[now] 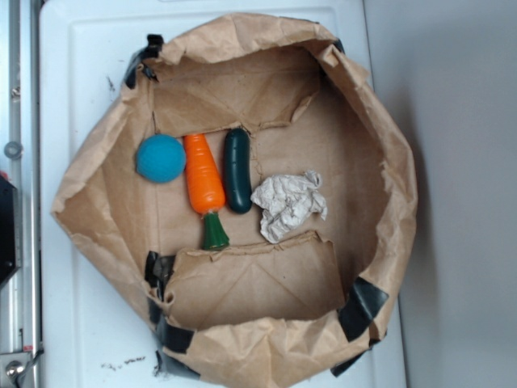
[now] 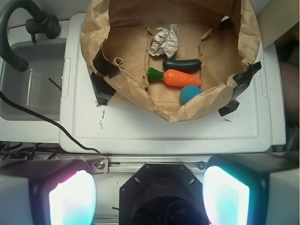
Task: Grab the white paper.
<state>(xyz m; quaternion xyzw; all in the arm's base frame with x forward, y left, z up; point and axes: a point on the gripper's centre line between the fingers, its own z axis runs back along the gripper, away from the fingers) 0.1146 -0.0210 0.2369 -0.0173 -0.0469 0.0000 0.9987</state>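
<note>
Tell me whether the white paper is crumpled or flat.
Crumpled. The white paper is a lumpy, creased wad on the floor of the brown paper bag, beside the dark green cucumber.

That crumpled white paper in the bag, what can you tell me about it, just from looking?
The crumpled off-white wad of paper is lumpy and irregular, with grey creases all over. It lies loose on the floor of the opened brown paper bag, right beside the dark green cucumber-shaped toy; whether the two touch is hard to tell. Nothing grips it: the claw is far off, outside the bag, its fingers spread wide.
</note>
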